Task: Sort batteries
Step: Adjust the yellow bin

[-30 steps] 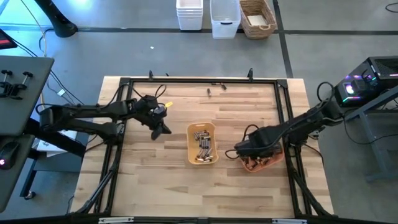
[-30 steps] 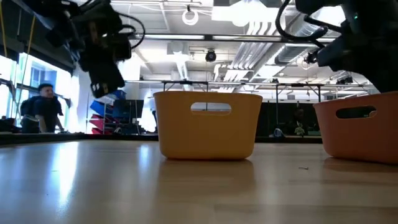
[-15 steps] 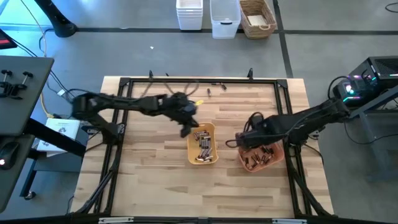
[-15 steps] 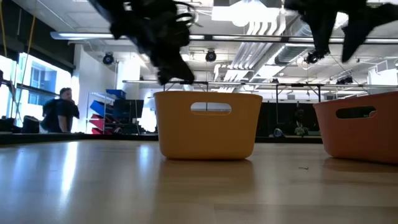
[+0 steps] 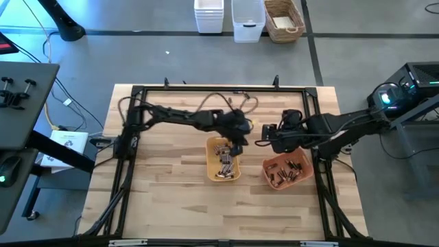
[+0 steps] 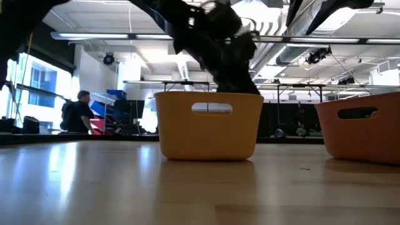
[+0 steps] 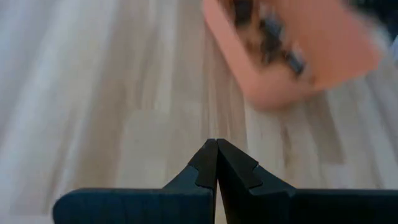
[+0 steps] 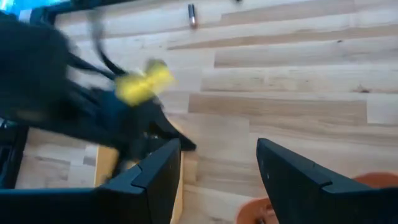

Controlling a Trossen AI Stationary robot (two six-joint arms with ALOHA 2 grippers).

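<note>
Wooden table (image 5: pixel 171 199), workshop beyond. Batteries (image 5: pixel 223 161) in yellow tray (image 5: pixel 211 171), centre; more in orange tray (image 5: pixel 305 175), 3 o'clock. Left end effector (image 5: pixel 236 144) shut, cargo unclear, above yellow tray. Right end effector (image 5: pixel 269 134) open, empty, close beside: collision risk. Loose cells (image 5: pixel 236 97) at 12 o'clock, liable to roll.

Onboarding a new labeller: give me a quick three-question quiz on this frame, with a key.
1. True or false: the left gripper is open.
2. Which gripper hangs over the yellow tray? A) left B) right
3. Fill in: the coppery batteries lie in the ____ tray.

Key: 1 false, its fingers are pressed together. 2 A. 3 orange.
</note>
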